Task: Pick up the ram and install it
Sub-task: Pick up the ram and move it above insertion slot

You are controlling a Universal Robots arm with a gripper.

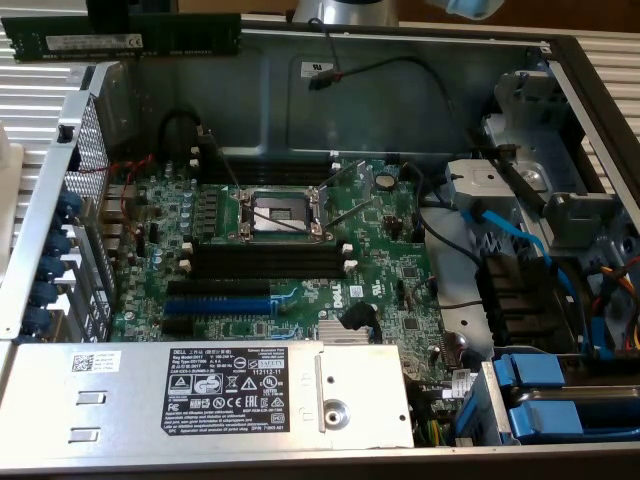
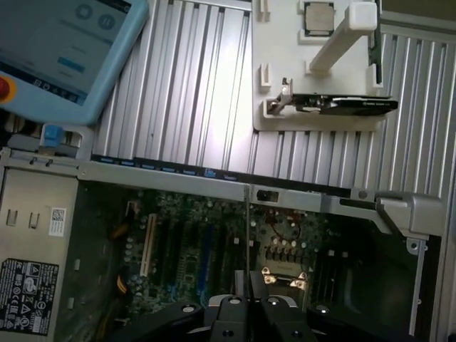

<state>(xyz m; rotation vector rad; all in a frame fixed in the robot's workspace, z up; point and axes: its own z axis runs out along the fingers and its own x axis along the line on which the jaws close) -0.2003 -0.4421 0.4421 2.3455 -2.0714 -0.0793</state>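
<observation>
- Exterior view: the ram [image 1: 125, 38] hangs level in the air over the far edge of the open case [image 1: 420, 100], toward the exterior view's left, its pale label strip facing the camera
- It is well apart from the black memory slots [image 1: 270, 262], which lie across the middle of the motherboard [image 1: 400, 270], just nearer than the CPU socket [image 1: 280, 212], with white end clips [image 1: 350, 266]
- Wrist view: the gripper [image 2: 247, 306] has its fingers pinched together on the ram, seen edge-on as a thin dark line above the board
- My judgement: the carry goes well if the stick stays level, its long edge parallel to a slot and centred between the clips, since any tilt risks jamming
</observation>
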